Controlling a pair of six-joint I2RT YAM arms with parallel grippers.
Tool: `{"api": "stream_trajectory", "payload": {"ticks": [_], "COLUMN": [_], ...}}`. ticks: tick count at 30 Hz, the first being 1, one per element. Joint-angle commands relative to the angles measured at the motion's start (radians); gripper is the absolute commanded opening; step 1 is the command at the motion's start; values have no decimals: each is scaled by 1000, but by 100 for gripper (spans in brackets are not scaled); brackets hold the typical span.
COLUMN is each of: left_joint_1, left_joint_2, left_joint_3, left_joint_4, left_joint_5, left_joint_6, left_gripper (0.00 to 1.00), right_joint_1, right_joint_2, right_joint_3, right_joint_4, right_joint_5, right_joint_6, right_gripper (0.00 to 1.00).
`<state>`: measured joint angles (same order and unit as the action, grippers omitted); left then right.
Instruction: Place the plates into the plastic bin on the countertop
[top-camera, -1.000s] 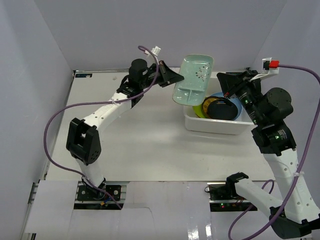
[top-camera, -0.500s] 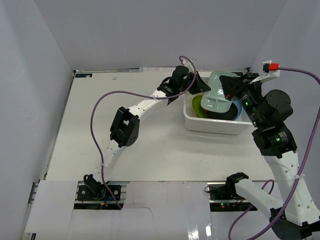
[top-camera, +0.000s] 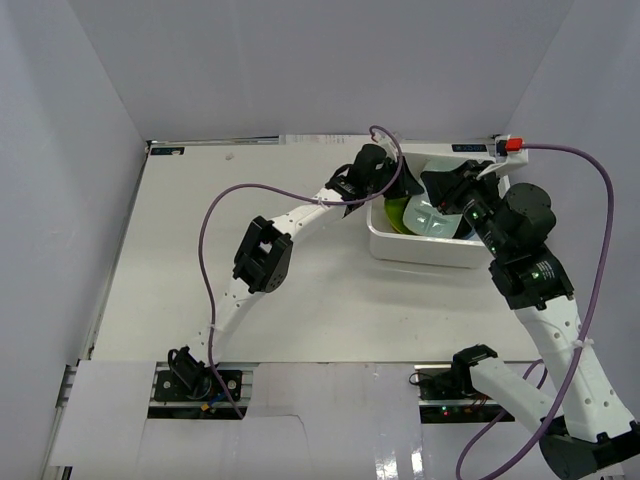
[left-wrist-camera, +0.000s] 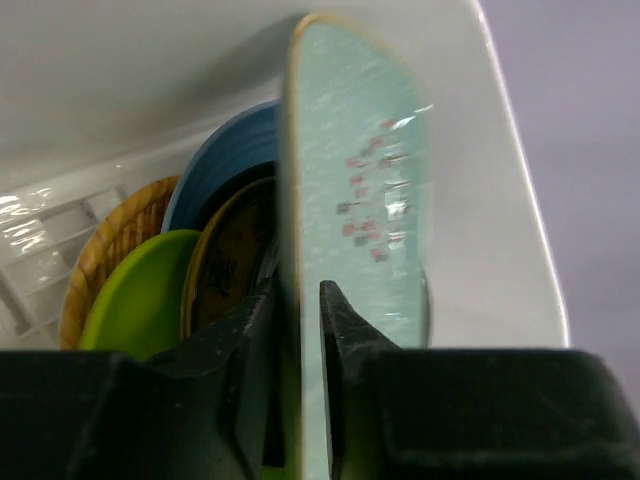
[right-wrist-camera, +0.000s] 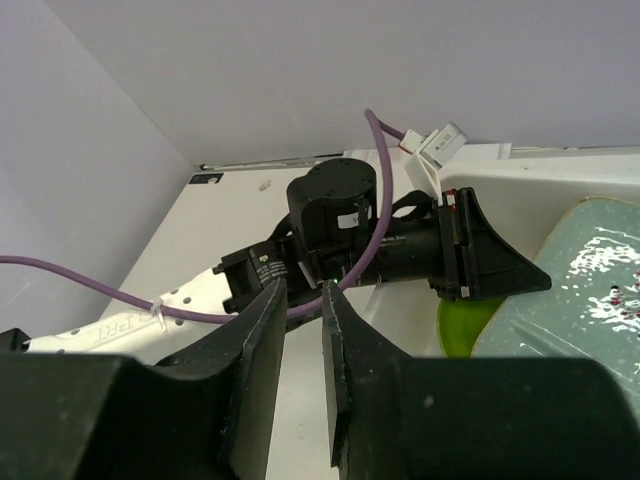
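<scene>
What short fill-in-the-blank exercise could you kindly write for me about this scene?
1. The left gripper has its fingers either side of a pale ___.
2. The right gripper holds ___.
3. The lime plate and the woven plate lie in the white ___.
Missing words: plate; nothing; bin.

surface: countertop (top-camera: 330, 290), off-white | on it: plastic bin (top-camera: 430, 252), far right
</scene>
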<state>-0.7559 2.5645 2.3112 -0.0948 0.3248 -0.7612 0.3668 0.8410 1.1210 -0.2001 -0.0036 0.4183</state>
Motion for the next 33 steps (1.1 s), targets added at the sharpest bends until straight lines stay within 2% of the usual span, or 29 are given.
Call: {"api": "stream_trajectory", "payload": {"ticks": [1, 2, 5, 7, 10, 13, 17, 19, 22, 24, 25, 28, 29, 33], "left_joint_1": [1, 1, 3, 3, 3, 3, 3, 3, 3, 3, 3, 3, 3, 3], "left_joint_2": [-78, -85, -130, -148, -168, -205, -329, -387, -510, -629, -676, -886, -946, -1237], "left_joint_3": [-13, -22, -54, -61, -58, -36, -55, -79, -133, -197, -281, -433, -564, -850], "left_joint_4": [86, 116, 132, 136, 145, 152, 194, 208, 187, 184, 182, 159, 158, 54], "left_joint_5": [13, 11, -4, -6, 5, 14, 19, 17, 7, -13, -24, -73, -82, -194], "left_joint_6": [10, 11, 16, 16, 5, 0, 43, 75, 147, 200, 215, 287, 307, 359], "left_gripper": [37, 54, 75, 81, 98, 98, 98, 98, 98, 98, 98, 98, 98, 98], "right_joint_1": [-3, -3, -3, -3, -3, -3, -3, -3, -3, -3, -3, -3, -3, -2], "right_joint_2": [-11, -14, -29, -45, -68, -91, -125, -143, -166, -180, -183, -206, -215, -288], "right_joint_3": [-6, -6, -4, 2, 14, 25, 33, 37, 37, 36, 34, 25, 17, -41], "right_joint_4": [67, 68, 68, 67, 62, 54, 44, 42, 39, 33, 27, 7, 2, 1], "right_joint_5": [33, 45, 85, 103, 122, 143, 180, 191, 200, 209, 214, 272, 289, 364], "right_joint_6": [2, 2, 2, -1, -7, -15, -30, -33, -44, -52, -64, -81, -102, -136], "right_gripper": [28, 30, 34, 35, 36, 39, 48, 56, 72, 95, 91, 90, 90, 90]}}
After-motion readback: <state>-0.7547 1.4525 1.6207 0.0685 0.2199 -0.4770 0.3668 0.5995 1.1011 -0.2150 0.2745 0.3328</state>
